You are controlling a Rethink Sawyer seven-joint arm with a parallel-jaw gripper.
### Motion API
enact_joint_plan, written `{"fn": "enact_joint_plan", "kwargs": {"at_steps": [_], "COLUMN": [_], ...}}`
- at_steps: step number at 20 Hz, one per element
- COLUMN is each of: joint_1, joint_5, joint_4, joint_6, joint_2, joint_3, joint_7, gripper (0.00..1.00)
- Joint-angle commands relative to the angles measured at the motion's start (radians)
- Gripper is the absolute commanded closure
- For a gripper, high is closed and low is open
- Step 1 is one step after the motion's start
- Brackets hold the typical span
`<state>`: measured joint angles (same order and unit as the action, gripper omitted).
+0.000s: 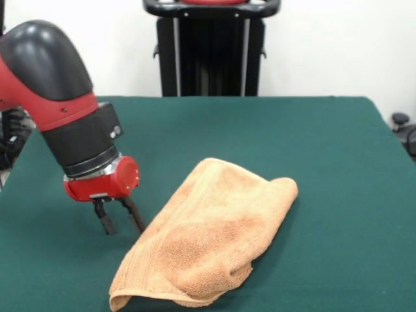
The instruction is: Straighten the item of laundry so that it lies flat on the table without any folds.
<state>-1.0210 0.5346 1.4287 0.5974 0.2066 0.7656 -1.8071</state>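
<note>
One towel (208, 237) is seen doubled over on the bench (325, 143), so unfolding is judged outstanding. The gripper (121, 223) is positioned just beside its left edge, fingers wide open, nothing held, presumably for an edge grasp.

Bright, even light falls from above. The towel (211, 237) throws only a thin soft shadow on the green bench (312, 143) along its lower right edge. A faint sheen shows on the black arm shell at upper left. The towel's pile looks slightly soft.
</note>
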Motion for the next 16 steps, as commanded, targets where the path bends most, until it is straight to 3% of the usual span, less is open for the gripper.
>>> {"fn": "enact_joint_plan", "kwargs": {"at_steps": [1, 11, 16], "joint_1": [0.031, -0.01, -0.058], "joint_5": [0.011, 0.038, 0.008], "joint_4": [0.013, 0.02, 0.018], "joint_6": [-0.033, 0.005, 0.028], "joint_2": [-0.278, -0.328, -0.442], "joint_3": [0.178, 0.239, 0.308], "joint_7": [0.38, 0.395, 0.466], "gripper": [0.0, 0.0, 0.0]}}
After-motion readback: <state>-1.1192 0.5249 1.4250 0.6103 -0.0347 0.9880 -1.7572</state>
